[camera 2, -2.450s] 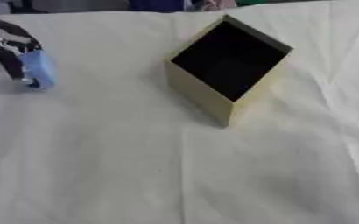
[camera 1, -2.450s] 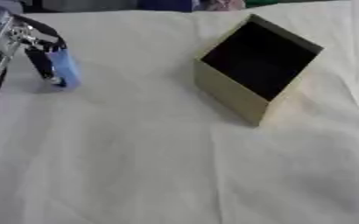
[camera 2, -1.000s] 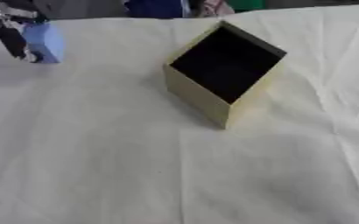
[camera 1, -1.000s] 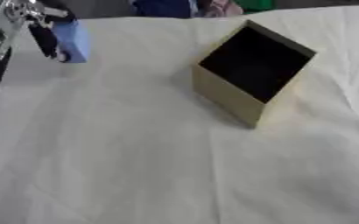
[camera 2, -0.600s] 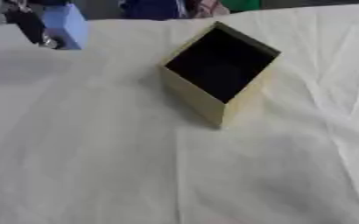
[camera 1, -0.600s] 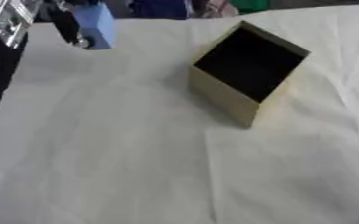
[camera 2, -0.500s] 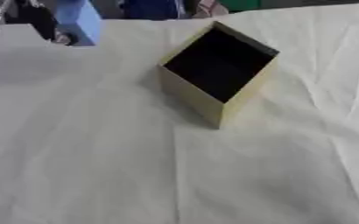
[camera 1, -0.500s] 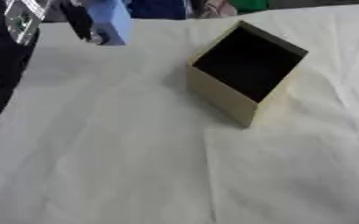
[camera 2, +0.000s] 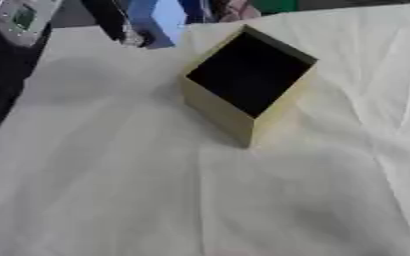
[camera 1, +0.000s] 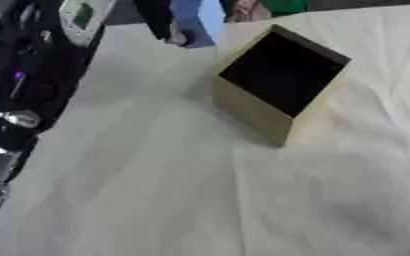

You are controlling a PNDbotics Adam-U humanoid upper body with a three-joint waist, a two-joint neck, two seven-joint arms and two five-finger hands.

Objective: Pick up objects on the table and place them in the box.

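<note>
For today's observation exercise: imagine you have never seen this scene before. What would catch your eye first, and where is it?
The tan box with its dark open inside stands out most, sitting upper centre on the cream cloth that covers the table. Next comes the light blue object held up at the top edge by the left hand, its fingers curled round it, just left of the box. The black arm fills the left side.

Probably a lab or test room: a table under a plain cream cloth, a robot arm over it, coloured things beyond the far edge.
</note>
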